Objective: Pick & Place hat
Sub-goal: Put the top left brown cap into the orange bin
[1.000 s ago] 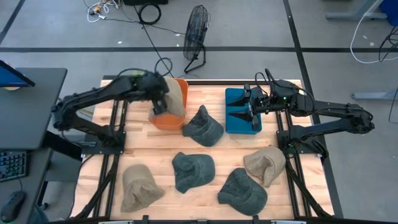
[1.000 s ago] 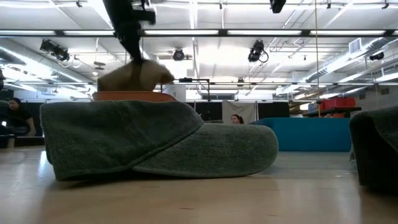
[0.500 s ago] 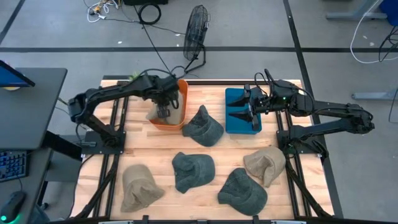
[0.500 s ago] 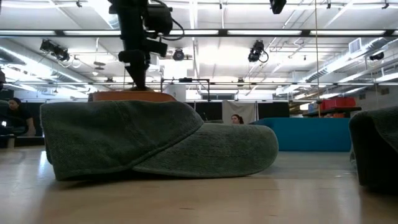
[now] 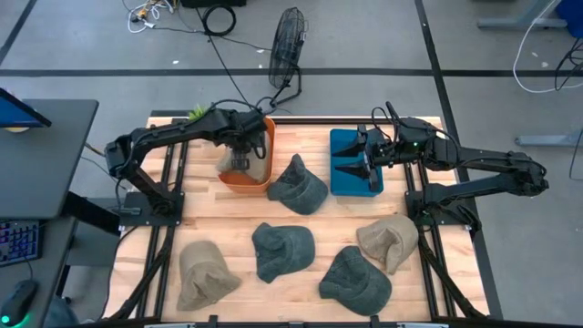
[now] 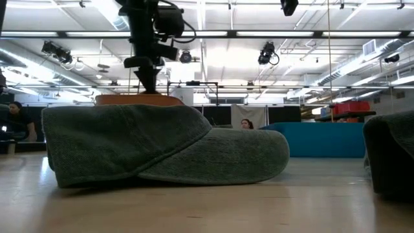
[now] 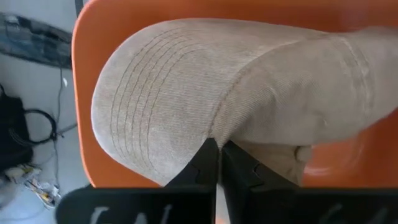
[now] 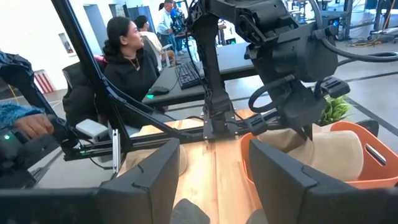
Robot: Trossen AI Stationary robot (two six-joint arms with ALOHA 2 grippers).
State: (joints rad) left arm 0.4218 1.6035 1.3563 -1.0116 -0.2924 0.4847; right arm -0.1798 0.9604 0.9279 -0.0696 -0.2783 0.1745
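Note:
A tan hat point(image 5: 257, 150) lies inside the orange bin point(image 5: 244, 182) at the table's far left. In the left wrist view it fills the bin point(image 7: 84, 74), with its stitched brim point(image 7: 149, 99) towards the bin wall. My left gripper point(image 5: 239, 160) reaches down into the bin and is shut on the hat; in the low view it point(image 6: 147, 81) dips behind the bin rim point(image 6: 136, 99). My right gripper point(image 5: 352, 165) waits open over the blue bin point(image 5: 357, 187), and its two fingers stand wide apart in its wrist view point(image 8: 214, 186). My left gripper pinches the tan hat between its two shut fingers point(image 7: 202, 163), where the brim meets the crown point(image 7: 219, 132). The fingers come from above, pointing down into the bin. The hat rests in the orange bin.
Three dark green hats point(image 5: 297, 186) point(image 5: 282, 250) point(image 5: 355, 277) and two more tan hats point(image 5: 204, 273) point(image 5: 388, 242) lie on the wooden table. One green hat point(image 6: 162, 145) fills the low view's foreground. People sit beyond the table point(image 8: 127, 56).
My left gripper came down towards the orange bin with the tan hat, which had hung above the rim and now lies inside it. In the last half second it has hardly moved. The right arm kept still.

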